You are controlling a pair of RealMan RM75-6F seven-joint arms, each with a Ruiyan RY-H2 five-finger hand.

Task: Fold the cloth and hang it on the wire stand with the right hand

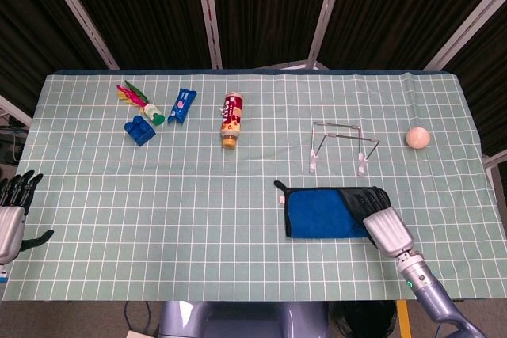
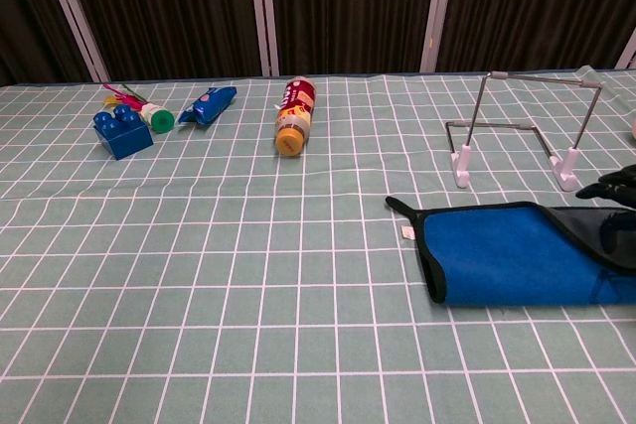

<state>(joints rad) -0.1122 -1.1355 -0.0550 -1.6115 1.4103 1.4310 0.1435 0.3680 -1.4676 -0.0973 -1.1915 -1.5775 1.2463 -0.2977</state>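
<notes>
from above only, left hand (image 1: 11, 210) fingers apart; right hand (image 1: 379, 213) fingers rest on cloth (image 1: 321, 213).

Qty: 1 cloth (image 1: 320, 213), 1 stand (image 1: 341, 146), 1 bottle (image 1: 231, 119), 1 ball (image 1: 417, 138), 1 brick (image 1: 140, 128), 1 packet (image 1: 181, 105), 1 shuttlecock (image 1: 139, 100), 2 hands: left (image 1: 13, 211), right (image 1: 377, 215).

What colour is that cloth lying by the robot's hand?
Bright blue with a black edge; the cloth shows best in the chest view.

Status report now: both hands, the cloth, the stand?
Right hand rests on blue cloth, grip unclear. Left hand open, far off. Cloth flat on table. Wire stand free behind it.
</notes>
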